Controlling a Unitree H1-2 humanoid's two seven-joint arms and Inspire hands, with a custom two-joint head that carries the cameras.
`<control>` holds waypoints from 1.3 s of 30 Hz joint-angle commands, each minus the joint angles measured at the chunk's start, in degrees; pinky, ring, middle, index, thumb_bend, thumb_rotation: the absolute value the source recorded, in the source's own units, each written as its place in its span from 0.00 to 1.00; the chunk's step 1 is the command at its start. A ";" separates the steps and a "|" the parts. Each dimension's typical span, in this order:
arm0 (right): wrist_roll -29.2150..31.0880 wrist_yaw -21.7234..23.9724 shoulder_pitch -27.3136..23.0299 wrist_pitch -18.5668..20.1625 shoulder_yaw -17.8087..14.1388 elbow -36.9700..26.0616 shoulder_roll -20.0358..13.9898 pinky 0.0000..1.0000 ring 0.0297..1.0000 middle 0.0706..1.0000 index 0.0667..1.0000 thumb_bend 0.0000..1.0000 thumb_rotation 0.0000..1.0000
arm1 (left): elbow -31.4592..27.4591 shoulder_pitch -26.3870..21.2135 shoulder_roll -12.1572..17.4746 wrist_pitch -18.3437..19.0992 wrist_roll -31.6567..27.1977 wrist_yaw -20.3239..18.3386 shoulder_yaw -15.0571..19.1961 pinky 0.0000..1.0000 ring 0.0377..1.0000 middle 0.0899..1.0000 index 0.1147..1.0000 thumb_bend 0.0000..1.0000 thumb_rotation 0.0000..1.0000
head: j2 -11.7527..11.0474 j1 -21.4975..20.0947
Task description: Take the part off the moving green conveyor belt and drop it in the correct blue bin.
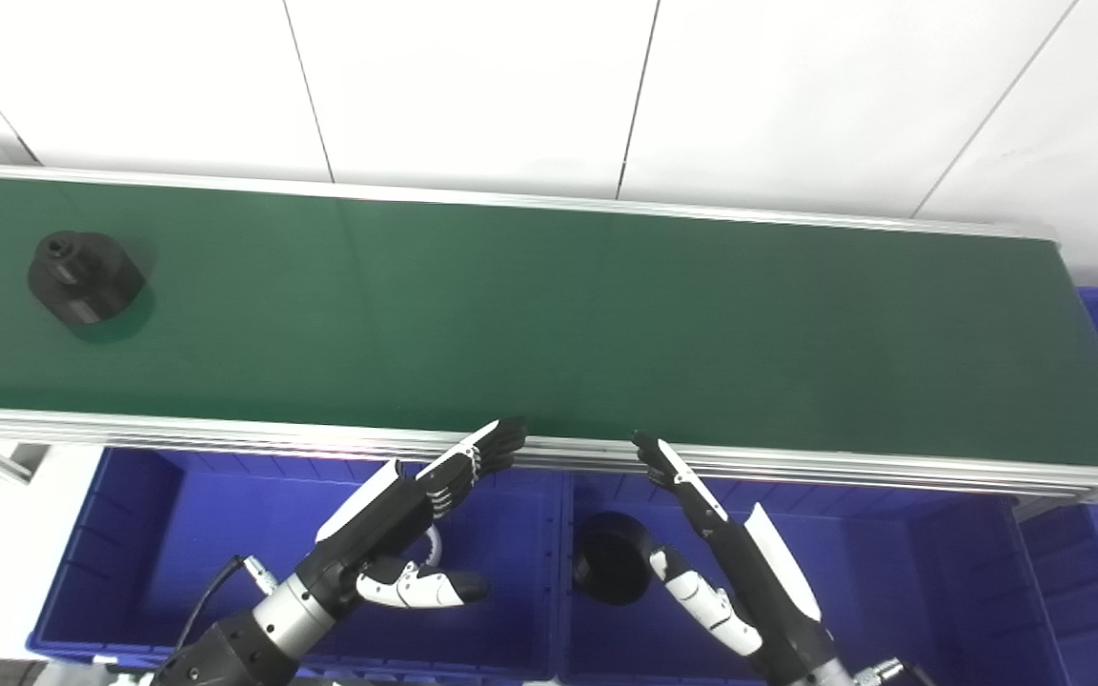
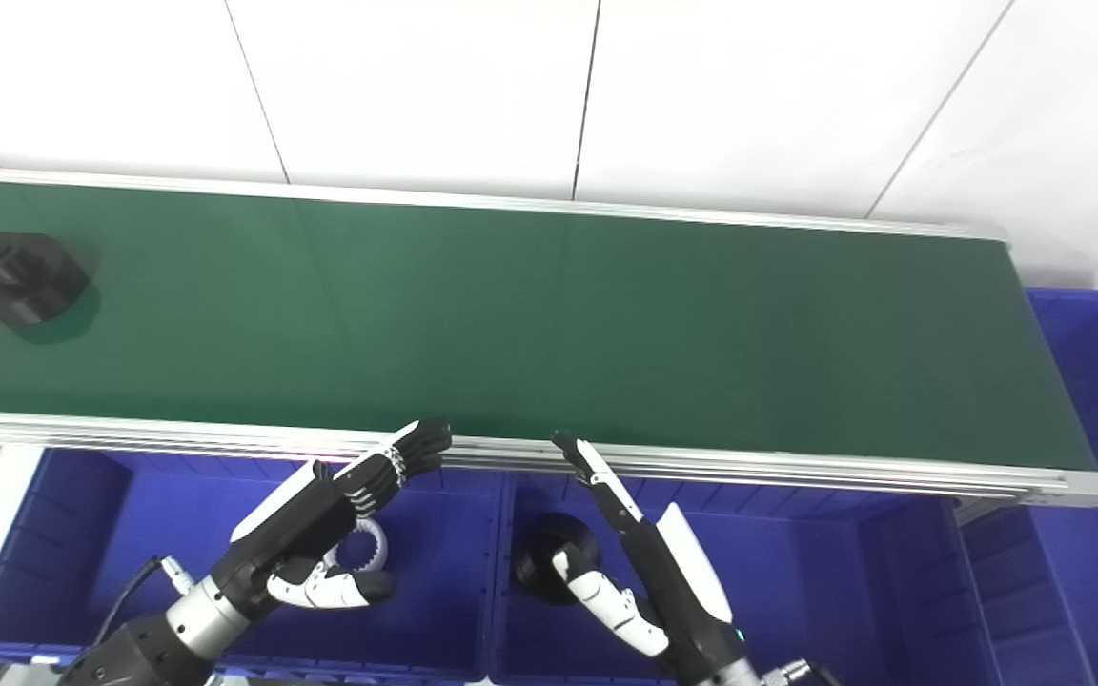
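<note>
Left eye view shows you a black part (image 1: 84, 277) sitting far left on the green belt (image 1: 549, 314), well apart from both hands. Next you see the left hand (image 1: 416, 519) over the left blue bin (image 1: 130, 534), spread wide and holding nothing, its fingertips up by the belt's near rail. A white ring (image 2: 363, 548) lies in that bin. Then comes the right hand (image 1: 701, 543), also spread and empty, over the middle blue bin (image 1: 892, 572), where a black round part (image 1: 611, 557) rests.
</note>
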 commanded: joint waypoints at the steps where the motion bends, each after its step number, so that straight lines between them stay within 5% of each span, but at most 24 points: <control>1: 0.88 -0.05 0.09 0.27 -0.15 -2.29 0.31 0.93 0.96 0.97 0.96 0.45 0.95 | -1.84 -0.11 0.47 -0.90 -0.53 0.57 0.11 0.96 0.99 0.98 0.96 0.45 0.53 | 0.02 0.07; 17: 0.76 -0.06 -0.27 -0.26 -0.15 -1.72 0.53 0.91 0.96 0.97 0.96 0.46 0.96 | -2.00 -0.49 0.89 -0.67 -0.78 0.52 0.05 0.96 0.98 0.98 0.96 0.44 0.51 | 0.10 0.36; 20: 0.66 -0.58 -0.49 -1.85 -0.28 0.58 0.52 0.92 0.95 0.97 0.96 0.46 0.96 | 0.25 -0.85 0.23 -2.07 0.27 0.41 0.15 0.96 0.98 0.98 0.96 0.45 0.52 | -4.63 5.00; 21: 0.75 -0.85 -0.54 -3.46 -0.32 2.43 0.21 0.92 0.95 0.97 0.96 0.46 0.96 | 1.57 -0.84 -0.35 -2.40 1.39 0.45 0.22 0.95 0.98 0.98 0.96 0.45 0.53 | -9.31 7.66; 24: 0.56 -1.86 -0.78 -8.10 -0.40 7.40 -0.38 0.93 0.96 0.97 0.97 0.44 0.97 | 4.77 -0.84 -1.78 -2.58 3.36 0.13 0.54 0.92 0.95 0.97 0.95 0.46 0.51 | -14.84 9.39; 25: 0.31 -2.91 -1.19 -9.91 -0.16 9.82 -0.51 0.93 0.96 0.97 0.97 0.44 0.97 | 6.18 -1.15 -2.07 -2.58 4.44 0.45 0.54 0.91 0.95 0.97 0.95 0.46 0.51 | -19.74 10.48; 27: -0.16 -4.66 -1.94 -11.65 0.34 12.91 -0.53 0.90 0.95 0.97 0.95 0.44 0.93 | 7.86 -1.78 -2.37 -2.58 6.28 1.40 0.59 0.87 0.92 0.94 0.92 0.50 0.50 | -22.00 10.72; 39: -0.24 -6.86 -2.61 -11.91 1.93 12.81 -1.26 0.86 0.94 0.95 0.92 0.42 0.84 | 6.09 -1.99 -1.76 -2.58 7.82 3.49 0.14 0.83 0.90 0.92 0.89 0.50 0.43 | -20.05 9.65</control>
